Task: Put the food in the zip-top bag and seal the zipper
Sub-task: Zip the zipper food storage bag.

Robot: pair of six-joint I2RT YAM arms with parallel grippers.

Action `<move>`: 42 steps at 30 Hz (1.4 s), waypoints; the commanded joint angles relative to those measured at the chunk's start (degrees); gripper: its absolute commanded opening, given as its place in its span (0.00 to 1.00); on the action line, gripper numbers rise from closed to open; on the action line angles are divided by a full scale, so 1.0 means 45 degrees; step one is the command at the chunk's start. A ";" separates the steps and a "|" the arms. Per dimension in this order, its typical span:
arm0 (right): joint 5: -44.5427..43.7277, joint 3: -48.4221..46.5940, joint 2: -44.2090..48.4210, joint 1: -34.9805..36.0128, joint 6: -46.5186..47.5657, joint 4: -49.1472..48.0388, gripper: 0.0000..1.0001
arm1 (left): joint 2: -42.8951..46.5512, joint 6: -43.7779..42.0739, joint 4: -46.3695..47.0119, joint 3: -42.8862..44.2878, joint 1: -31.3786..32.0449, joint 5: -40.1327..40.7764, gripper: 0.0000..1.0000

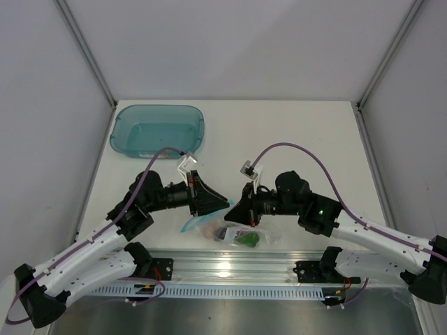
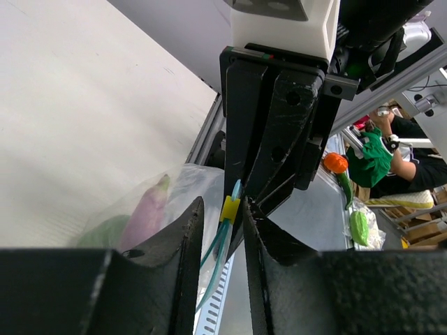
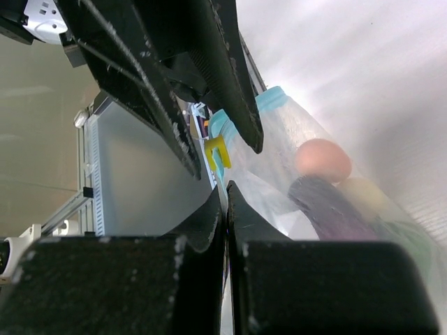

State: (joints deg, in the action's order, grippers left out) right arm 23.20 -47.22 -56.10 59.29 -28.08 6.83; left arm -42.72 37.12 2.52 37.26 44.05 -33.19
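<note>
The clear zip-top bag [image 1: 222, 229] hangs between my two grippers near the table's front edge. Inside it I see a green lump [image 1: 246, 239], the purple eggplant [image 3: 332, 209], a pinkish ball [image 3: 323, 159] and a cream ball [image 3: 363, 195]. My right gripper [image 3: 225, 187] is shut on the bag's top edge, just below the yellow slider [image 3: 216, 152] on the light-blue zipper [image 3: 274, 98]. My left gripper [image 2: 222, 202] is open, its jaws on either side of the zipper [image 2: 218, 244] and the slider [image 2: 230, 208], with a gap to each. The eggplant [image 2: 147, 209] shows through the plastic.
A teal translucent tub [image 1: 158, 130] stands at the back left of the table. An aluminium rail [image 1: 230, 269] runs along the front edge just below the bag. The two grippers [image 1: 209, 202] [image 1: 237, 213] face each other, nearly touching.
</note>
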 commanded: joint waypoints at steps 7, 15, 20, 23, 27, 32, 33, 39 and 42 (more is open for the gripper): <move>0.0001 -0.0092 0.0239 0.0126 -0.0011 -0.0639 0.00 | -0.0038 0.0227 0.0727 0.0217 -0.0219 -0.0494 0.21; -0.0272 -0.0384 -0.0014 0.0126 0.0008 -0.0795 0.00 | -0.0136 0.0227 0.0689 0.0237 -0.0219 -0.1003 0.03; -0.0779 -0.0463 -0.0015 0.0107 -0.0011 -0.0893 0.00 | -0.0039 0.0266 0.0690 0.0139 -0.0239 -0.1257 0.01; -0.1443 -0.0385 0.0199 0.0107 -0.0089 -0.0951 0.00 | 0.0059 0.0266 0.0591 0.0100 -0.0258 -0.1315 0.01; -0.2108 -0.0112 0.0804 0.0106 -0.0187 -0.1361 0.00 | 0.0176 0.0266 0.0513 -0.0037 -0.0375 -0.1530 0.01; 0.0202 0.0007 0.0925 -0.0400 0.0144 -0.1850 0.00 | 0.0372 0.0636 0.1020 -0.0349 -0.0746 -0.1921 0.00; 0.0679 -0.0111 0.0787 -0.0459 0.0261 -0.1715 0.00 | 0.0372 0.0676 0.1098 -0.0369 -0.0785 -0.1999 0.01; 0.2457 -0.0677 0.0376 -0.0440 0.1335 -0.0679 0.20 | 0.0372 0.0832 0.1275 -0.0349 -0.1000 -0.2273 0.01; 0.2521 -0.0911 0.0376 -0.0460 0.1746 -0.0269 0.24 | 0.0333 0.0871 0.1333 -0.0388 -0.1039 -0.2409 0.01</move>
State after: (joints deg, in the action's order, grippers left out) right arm 30.65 -47.68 -54.57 57.45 -23.79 5.32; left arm -41.54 40.12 6.44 35.51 40.10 -41.85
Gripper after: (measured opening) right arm 0.233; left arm 0.047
